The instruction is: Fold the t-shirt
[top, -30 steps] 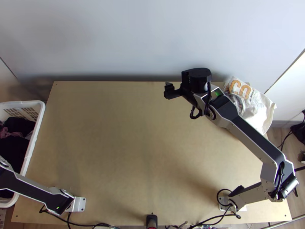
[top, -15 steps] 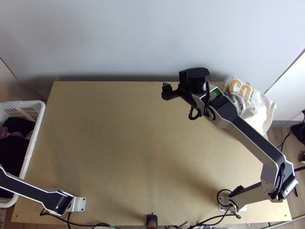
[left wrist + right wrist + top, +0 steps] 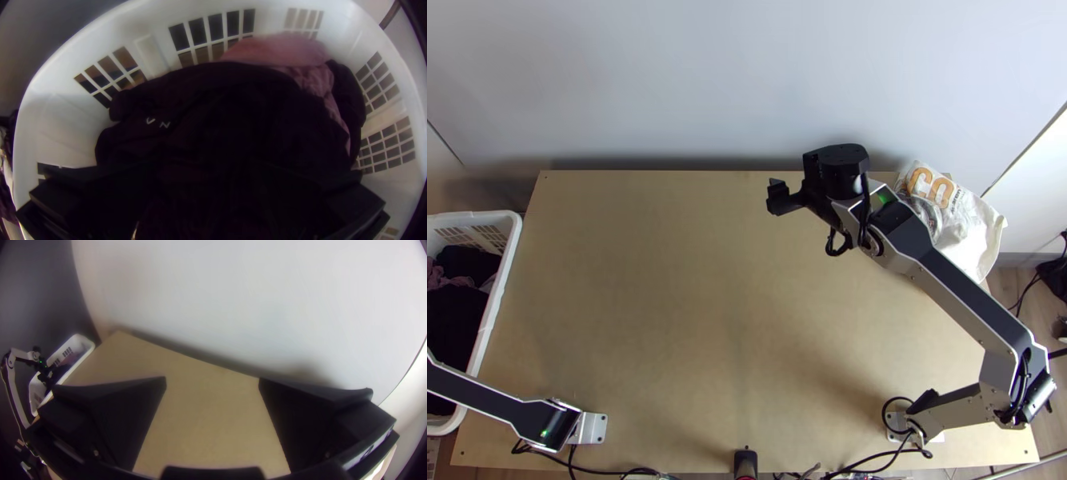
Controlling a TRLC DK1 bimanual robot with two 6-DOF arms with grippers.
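In the top view my right gripper [image 3: 785,198] is over the far part of the table, right of the middle. Its fingers stand wide apart in the right wrist view, with bare wood behind the gripper [image 3: 212,386]. A heap of dark cloth [image 3: 459,268] lies bunched in the white basket [image 3: 497,300] left of the table. My left gripper [image 3: 211,182] is open over this dark cloth [image 3: 231,111], which bears small white letters; whether it touches is too dark to tell. Pink cloth [image 3: 275,51] lies beside it against the basket's wall.
The light wooden table [image 3: 691,304] has a white bag [image 3: 965,232] with orange print at its far right corner, beside the right arm. A pale wall [image 3: 731,88] rises behind the table. Cables [image 3: 875,464] run along the near edge.
The left arm's link at the left edge has swung a little toward the table's near side. My right gripper has shifted slightly to the left, staying empty.
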